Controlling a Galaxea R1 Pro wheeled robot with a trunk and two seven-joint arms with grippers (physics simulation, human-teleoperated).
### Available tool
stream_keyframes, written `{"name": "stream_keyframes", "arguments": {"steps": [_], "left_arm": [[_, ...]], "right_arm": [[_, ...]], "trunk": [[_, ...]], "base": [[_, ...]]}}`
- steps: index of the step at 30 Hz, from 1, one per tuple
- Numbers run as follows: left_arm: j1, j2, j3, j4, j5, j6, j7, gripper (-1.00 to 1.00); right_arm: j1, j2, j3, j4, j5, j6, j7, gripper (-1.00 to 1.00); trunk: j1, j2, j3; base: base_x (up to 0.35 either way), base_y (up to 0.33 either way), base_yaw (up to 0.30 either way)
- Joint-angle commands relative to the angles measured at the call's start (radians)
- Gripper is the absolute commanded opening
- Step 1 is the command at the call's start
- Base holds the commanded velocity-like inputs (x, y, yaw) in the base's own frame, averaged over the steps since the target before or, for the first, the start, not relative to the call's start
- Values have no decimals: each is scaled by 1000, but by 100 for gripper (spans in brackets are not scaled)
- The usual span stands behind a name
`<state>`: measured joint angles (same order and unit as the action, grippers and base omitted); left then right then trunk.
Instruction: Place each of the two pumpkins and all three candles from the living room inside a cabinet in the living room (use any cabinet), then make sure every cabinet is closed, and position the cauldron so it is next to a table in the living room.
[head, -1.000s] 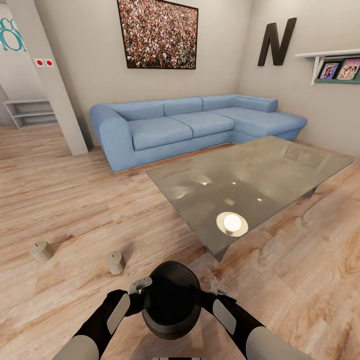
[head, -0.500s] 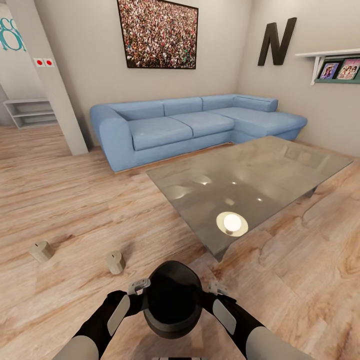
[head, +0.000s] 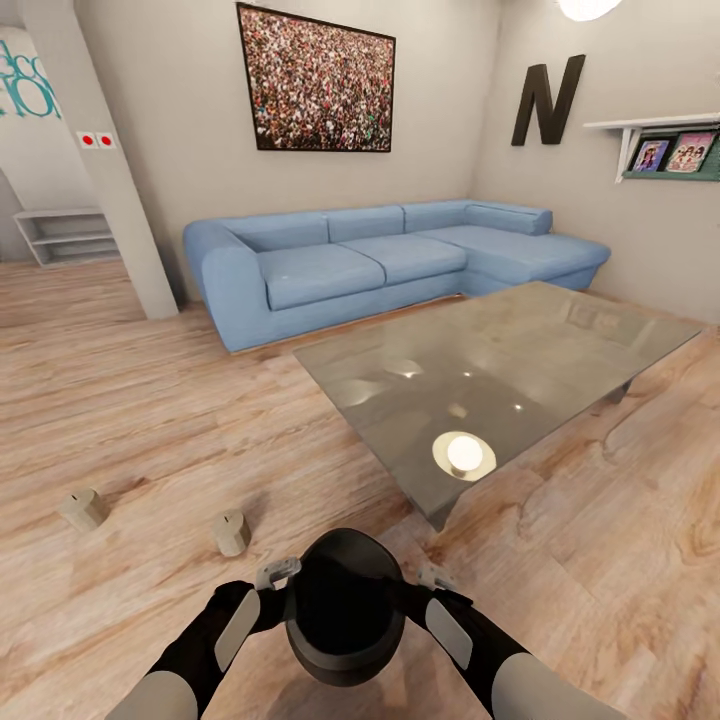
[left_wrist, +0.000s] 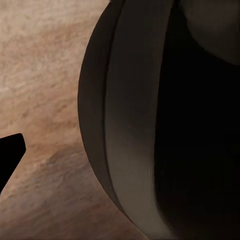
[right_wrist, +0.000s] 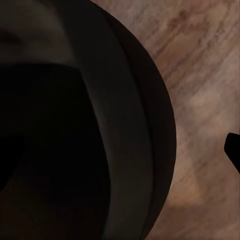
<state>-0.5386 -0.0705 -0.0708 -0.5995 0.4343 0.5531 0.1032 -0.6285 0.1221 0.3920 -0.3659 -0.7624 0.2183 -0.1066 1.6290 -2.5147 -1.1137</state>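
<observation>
Both arms reached forward and inward, low in the head view, elbows out. The left gripper (head: 280, 573) and the right gripper (head: 436, 577) pressed against opposite sides of the cauldron (head: 345, 605), clamping it between them.

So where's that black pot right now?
In the head view the cauldron sits low and central between both arms, above the wooden floor, just short of the table.
</observation>
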Motion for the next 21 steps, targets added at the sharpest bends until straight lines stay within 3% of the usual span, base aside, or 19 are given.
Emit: {"name": "stream_keyframes", "arguments": {"steps": [1, 4, 17, 21], "left_arm": [[0, 0, -4, -2, 11, 4, 10, 100], [-1, 0, -4, -2, 11, 4, 10, 100], [-1, 1, -2, -28, 11, 6, 10, 100], [-1, 1, -2, -30, 12, 8, 10, 100]], "right_arm": [[0, -1, 8, -2, -9, 3, -9, 100], [0, -1, 8, -2, -9, 3, -9, 100], [0, -1, 8, -2, -10, 31, -10, 100], [0, -1, 8, -2, -10, 32, -10, 100]], "trunk": [[-1, 0, 3], [-2, 1, 15], [-2, 1, 15], [-2, 1, 15]], "base": [[0, 0, 0], [0, 0, 0], [-3, 0, 0], [-174, 46, 0]]}}
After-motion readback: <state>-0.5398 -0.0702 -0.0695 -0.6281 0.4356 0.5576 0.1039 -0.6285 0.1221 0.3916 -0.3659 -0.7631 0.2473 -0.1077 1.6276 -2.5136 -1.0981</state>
